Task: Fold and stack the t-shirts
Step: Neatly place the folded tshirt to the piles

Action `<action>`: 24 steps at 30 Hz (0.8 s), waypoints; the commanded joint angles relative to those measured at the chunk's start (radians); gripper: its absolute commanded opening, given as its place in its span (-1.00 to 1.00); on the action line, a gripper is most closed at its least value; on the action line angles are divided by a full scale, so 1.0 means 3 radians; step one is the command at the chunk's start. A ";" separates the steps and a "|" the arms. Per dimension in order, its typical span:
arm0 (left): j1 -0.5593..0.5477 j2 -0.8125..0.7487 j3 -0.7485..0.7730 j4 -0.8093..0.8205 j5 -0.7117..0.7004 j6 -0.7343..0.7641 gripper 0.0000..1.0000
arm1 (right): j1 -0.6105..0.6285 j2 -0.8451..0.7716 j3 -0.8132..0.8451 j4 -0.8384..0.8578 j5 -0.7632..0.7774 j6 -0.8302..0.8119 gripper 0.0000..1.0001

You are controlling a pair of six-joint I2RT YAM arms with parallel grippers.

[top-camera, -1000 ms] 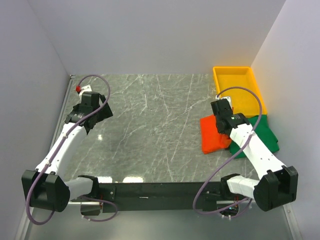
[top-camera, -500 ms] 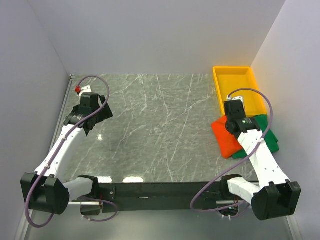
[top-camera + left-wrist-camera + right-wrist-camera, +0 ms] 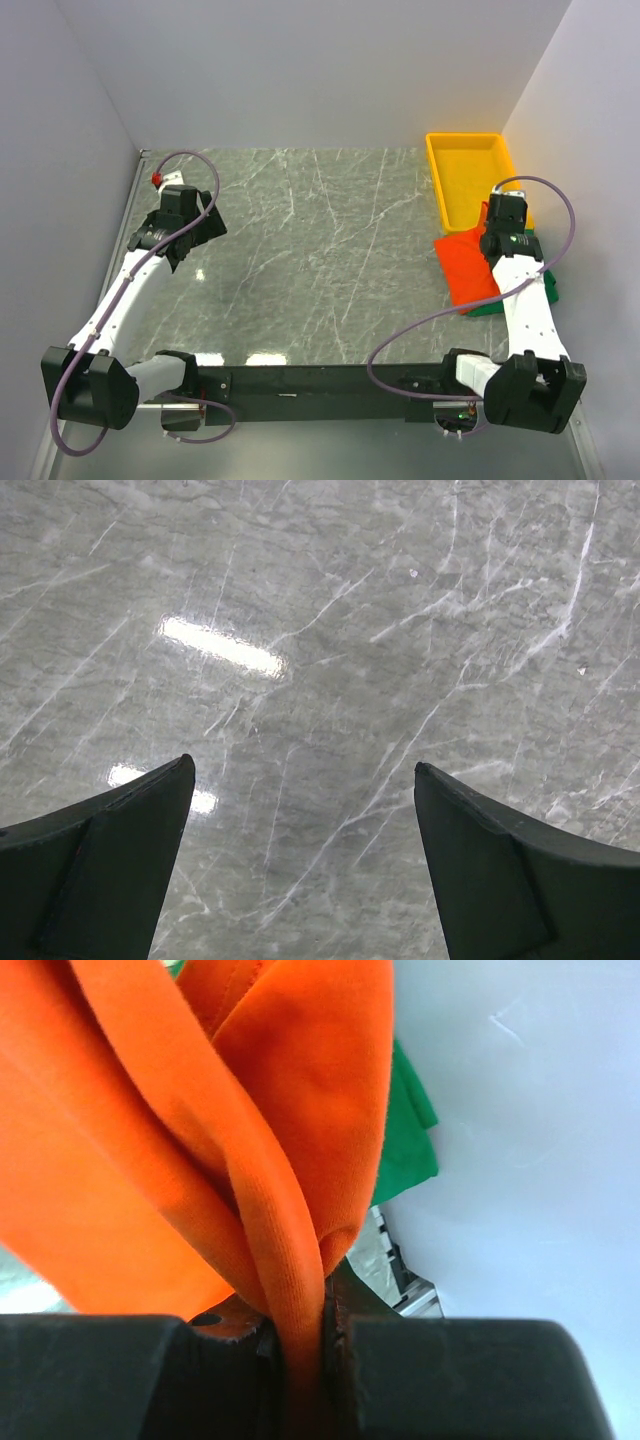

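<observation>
Pinching the orange shirt (image 3: 150, 1160), right claw (image 3: 300, 1360) largely hides green shirt (image 3: 405, 1140); left claw (image 3: 302, 770) spread.

Grey marble tabletop (image 3: 320, 250), plain white walls (image 3: 300, 70).

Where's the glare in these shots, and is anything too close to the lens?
Left wrist view: two bright reflections on the grey marble tabletop above the open left gripper. Top external view: even light, a glare patch at the table's near edge. Right wrist view: the bright orange-red cloth t-shirt, pinched in the right gripper, crowds the lens; a sliver of the dark green t-shirt shows.
</observation>
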 commanded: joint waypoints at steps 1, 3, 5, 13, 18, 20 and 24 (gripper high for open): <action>0.0019 -0.0099 -0.0027 0.0118 0.0063 0.0012 0.92 | -0.0153 0.0090 0.0134 0.0352 0.0051 -0.0146 -1.00; 0.0019 -0.0084 -0.0027 0.0118 0.0063 0.0012 0.92 | -0.0214 0.0212 0.0144 0.0403 0.0047 -0.0177 -1.00; 0.0019 -0.0084 -0.0027 0.0123 0.0058 0.0012 0.92 | -0.0281 0.0305 0.0164 0.0429 0.0051 -0.0177 -1.00; 0.0019 -0.0058 -0.0027 0.0123 0.0058 0.0017 0.91 | -0.0495 0.0556 0.0088 0.0618 0.0113 -0.0213 -1.00; 0.0019 -0.0018 -0.0027 0.0123 0.0130 0.0027 0.91 | -0.0680 0.0652 0.0021 0.0797 0.0082 -0.0192 -1.00; 0.0019 -0.0007 -0.0027 0.0128 0.0150 0.0027 0.90 | -0.0695 0.0714 0.0016 0.0853 0.0103 -0.0202 -1.00; 0.0019 0.0034 -0.0011 0.0118 0.0161 0.0032 0.89 | -0.0731 0.0898 0.0047 0.0889 0.0123 -0.0156 -0.98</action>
